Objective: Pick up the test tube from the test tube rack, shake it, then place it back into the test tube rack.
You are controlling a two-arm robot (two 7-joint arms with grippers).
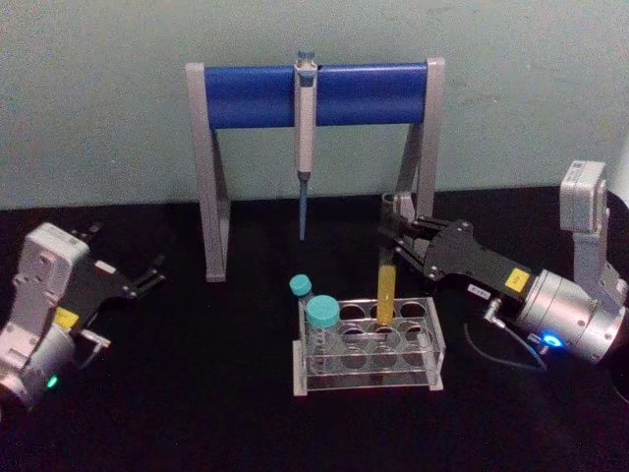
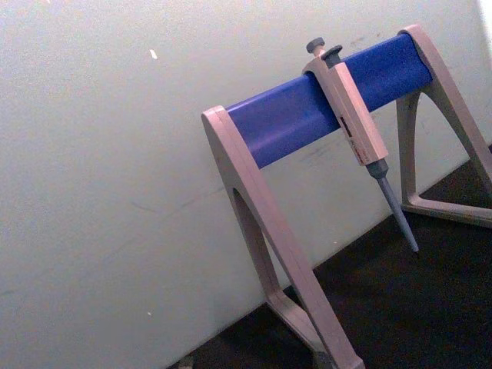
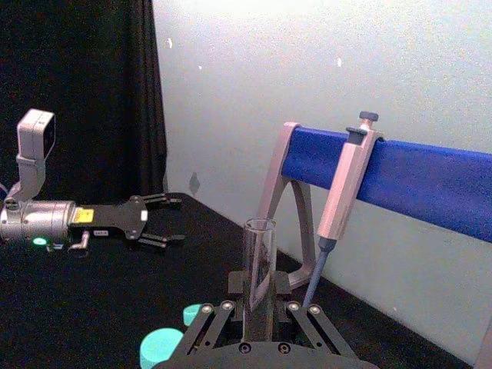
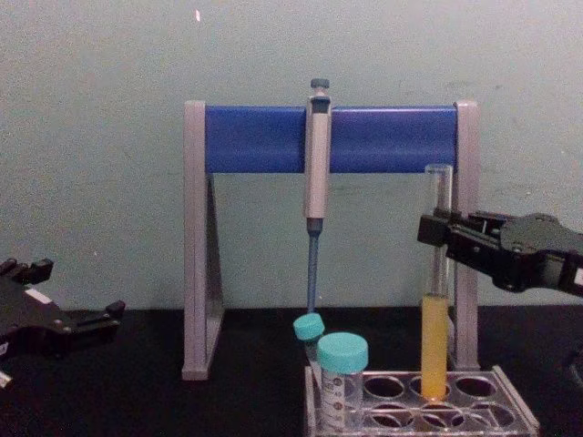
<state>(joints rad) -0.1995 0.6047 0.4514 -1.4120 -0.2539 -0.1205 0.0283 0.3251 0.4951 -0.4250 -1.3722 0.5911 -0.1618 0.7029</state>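
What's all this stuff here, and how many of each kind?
test tube: 1
teal-capped vials: 2
test tube rack: 1
pipette: 1
pipette stand: 1
pincers: 2 (right pincer shut on the test tube, left pincer open at the left)
Total: 8

1. The right gripper (image 1: 390, 234), black with linkage fingers, is reaching out level from its silver cylindrical wrist (image 1: 575, 320), pinching the long slim clear glass test tube (image 4: 437, 196) by the upper part between its tips.
2. The left gripper (image 3: 167, 221), equally black, is hovering well apart from the right one, its fingers (image 3: 165, 201) spreading wide.
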